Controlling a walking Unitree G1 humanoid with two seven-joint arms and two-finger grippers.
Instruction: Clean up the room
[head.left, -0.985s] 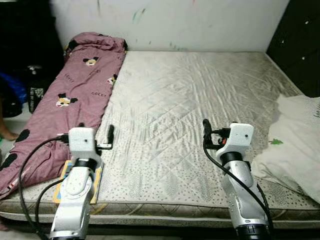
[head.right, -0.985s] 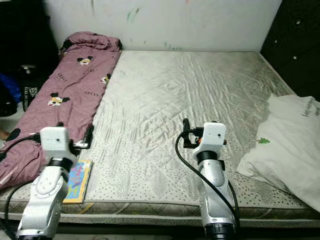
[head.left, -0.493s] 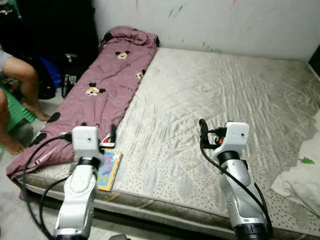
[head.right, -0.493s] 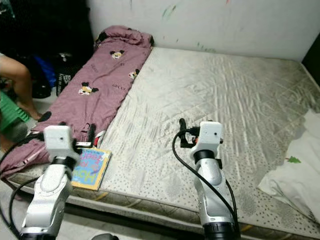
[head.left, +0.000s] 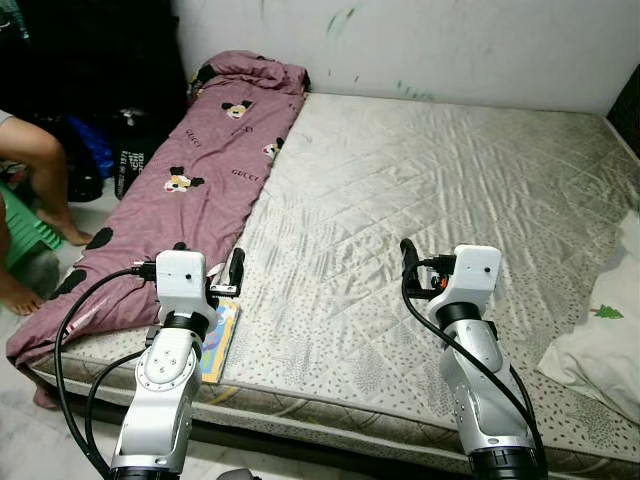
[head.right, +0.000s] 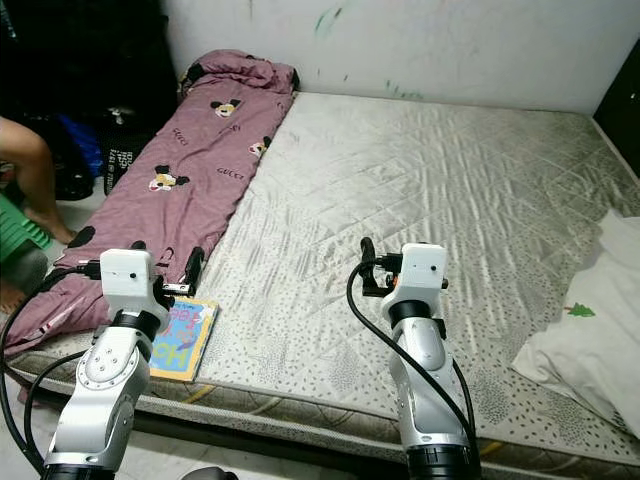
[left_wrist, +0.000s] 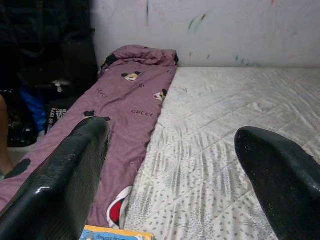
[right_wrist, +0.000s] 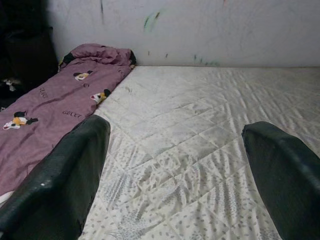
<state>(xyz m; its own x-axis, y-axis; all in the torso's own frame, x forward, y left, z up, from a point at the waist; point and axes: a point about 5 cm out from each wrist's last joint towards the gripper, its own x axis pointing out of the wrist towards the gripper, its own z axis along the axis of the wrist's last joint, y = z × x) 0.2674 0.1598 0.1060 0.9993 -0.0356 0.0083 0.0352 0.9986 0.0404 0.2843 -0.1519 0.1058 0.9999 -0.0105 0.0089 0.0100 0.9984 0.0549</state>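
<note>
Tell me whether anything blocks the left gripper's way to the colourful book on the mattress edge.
Nothing visible does. The left gripper, open, hangs well above the book, which lies flat on the mattress beside the purple blanket.

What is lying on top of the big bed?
On the mattress lie a long pink cartoon-mouse blanket down its left side, a colourful book near the front edge, and a white pillow at the right. Whatever the blanket and pillow cover is hidden.

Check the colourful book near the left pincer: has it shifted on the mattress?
No. The book lies at the mattress corner beside the maroon blanket, as earlier; the camera swung instead.
</note>
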